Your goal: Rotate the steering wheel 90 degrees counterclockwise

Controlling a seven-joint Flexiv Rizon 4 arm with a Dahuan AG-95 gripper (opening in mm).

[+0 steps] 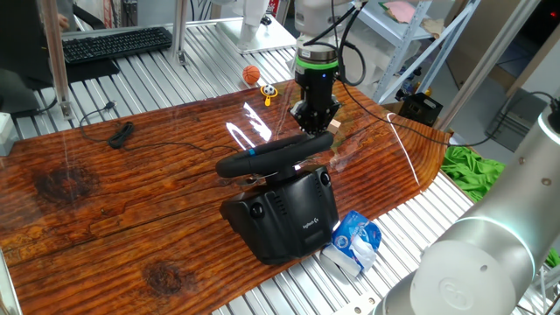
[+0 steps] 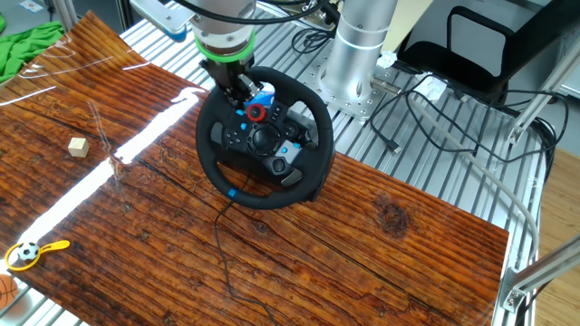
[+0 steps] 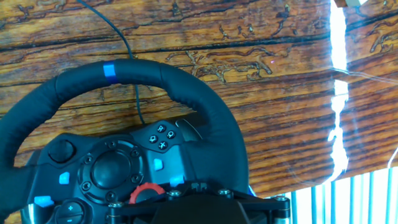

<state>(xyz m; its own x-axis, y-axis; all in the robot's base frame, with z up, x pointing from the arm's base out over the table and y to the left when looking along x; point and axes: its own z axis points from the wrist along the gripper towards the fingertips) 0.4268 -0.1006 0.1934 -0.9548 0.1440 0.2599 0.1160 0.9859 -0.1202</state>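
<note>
The steering wheel (image 2: 265, 139) sits on its base at the worktop (image 2: 381, 235) edge near the arm; jaws clenched tight with nothing between them, gripper (image 2: 243, 89) poked inside the rim, probably so it can shove a spoke round.

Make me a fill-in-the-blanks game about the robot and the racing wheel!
1. The stripe on the steering wheel rim is ____.
2. The round dial near the gripper is ____.
3. The small wooden cube sits on the ____.
4. The crumpled cloth beside the table is ____.

Missing words: blue, red, table, green
</note>
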